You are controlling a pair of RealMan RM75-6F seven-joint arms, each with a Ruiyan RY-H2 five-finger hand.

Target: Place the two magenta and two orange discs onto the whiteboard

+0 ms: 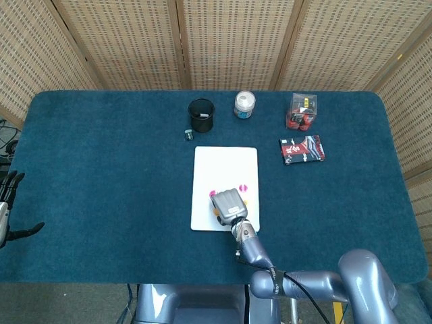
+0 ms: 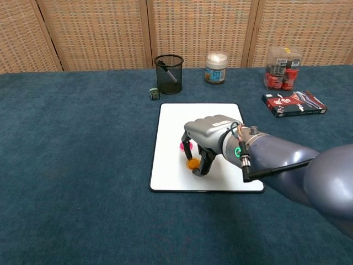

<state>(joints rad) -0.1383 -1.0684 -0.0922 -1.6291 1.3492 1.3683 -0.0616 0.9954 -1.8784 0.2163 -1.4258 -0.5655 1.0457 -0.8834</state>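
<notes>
While my right hand arches knuckles-up over the whiteboard, its fingers point down and curl around an orange disc; whether they truly pinch it or merely touch it, I cannot tell. One magenta disc peeks out behind a fingertip, mostly hidden; in the head view a second magenta disc shows just beyond my knuckles, with a sliver of orange beside them. My forearm stretches back toward the lower right. My left hand hangs at the surface's left edge, partly cut off, fingers spread and holding nothing. Lettering on the flat packet is too small to read.
</notes>
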